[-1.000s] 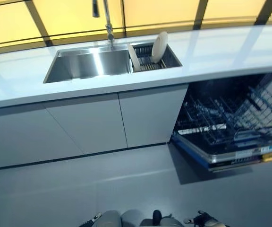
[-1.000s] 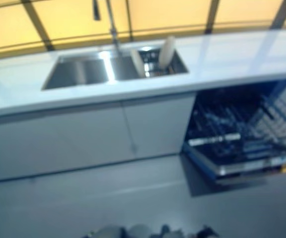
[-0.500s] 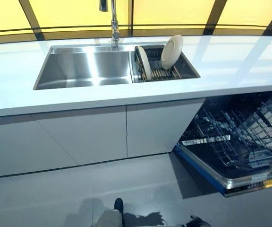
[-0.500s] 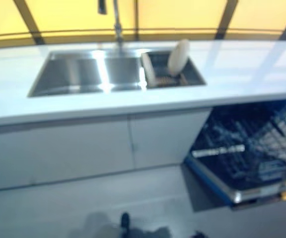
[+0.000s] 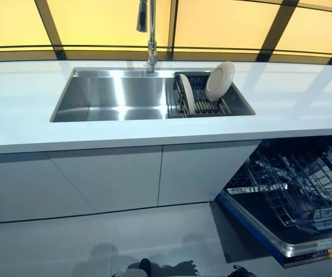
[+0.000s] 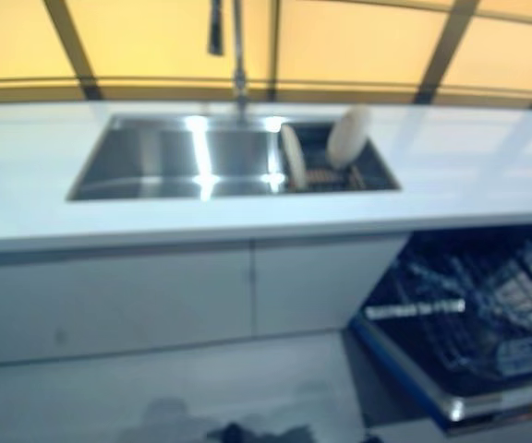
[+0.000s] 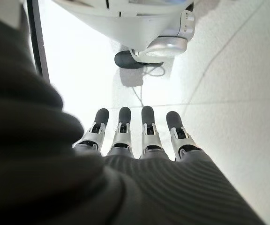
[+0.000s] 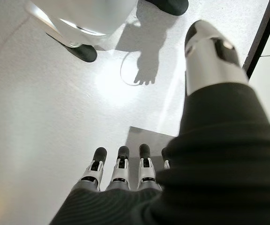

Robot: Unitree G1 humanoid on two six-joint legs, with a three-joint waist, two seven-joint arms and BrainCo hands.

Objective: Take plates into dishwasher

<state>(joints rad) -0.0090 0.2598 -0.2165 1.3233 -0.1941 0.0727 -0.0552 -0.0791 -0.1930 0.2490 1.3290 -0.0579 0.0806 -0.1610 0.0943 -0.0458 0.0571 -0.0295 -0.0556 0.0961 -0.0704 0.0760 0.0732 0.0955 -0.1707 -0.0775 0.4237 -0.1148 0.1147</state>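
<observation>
Shifted camera only; nothing on the bench (image 5: 27,124) moved since the earlier frame. Two plates (image 5: 219,81) standing on edge in the sink rack (image 5: 203,107), at about three o'clock from the basin (image 5: 117,98); leaning one behind, upright one (image 5: 187,102) in front. Dishwasher (image 5: 295,199) open at four o'clock, racks pulled out. Left robot hand (image 7: 135,136) and right robot hand (image 8: 121,171) hanging by the floor, fingers straight, holding nothing. Probably stiff, glazed, slippery and breakable: best pinched at the top rim, thumb opposite fingers, lifted straight up.

Faucet (image 5: 149,34) overhangs sink (image 5: 114,98) rear; plates (image 5: 219,81) reachable from above; dishwasher rack (image 5: 295,184) open on top.
</observation>
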